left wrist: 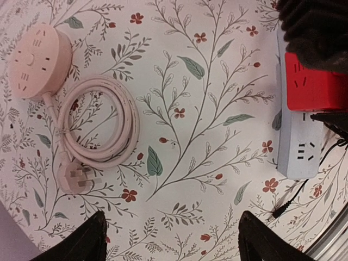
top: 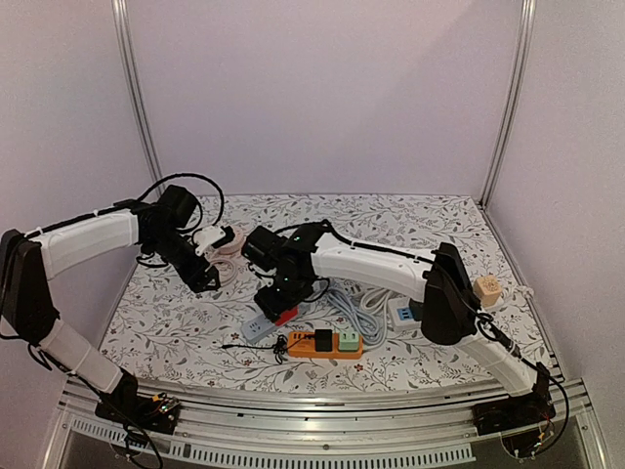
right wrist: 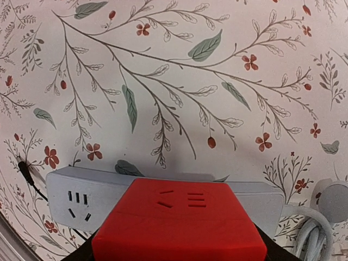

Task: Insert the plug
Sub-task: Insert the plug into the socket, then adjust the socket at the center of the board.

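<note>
Two arms of mine reach over the flowered table (top: 176, 322) in the top view: my left gripper (top: 207, 278) is near the round pink socket hub (top: 227, 244), and my right gripper (top: 278, 295) is at the red cube-shaped plug (top: 285, 315), which sits on the grey plastic power strip (top: 256, 325). Left wrist: my jaws gape wide, empty. Right wrist: the red plug lies between my jaws; clamped or not, I cannot tell.

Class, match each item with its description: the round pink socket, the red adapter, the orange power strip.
Items:
1. round pink socket
2. red adapter
3. orange power strip

Descriptions:
A. on or just above the grey power strip
B. has a black plug in it
C. joined to a coiled pink cable

Pairs: 1-C, 2-A, 3-B.
</note>
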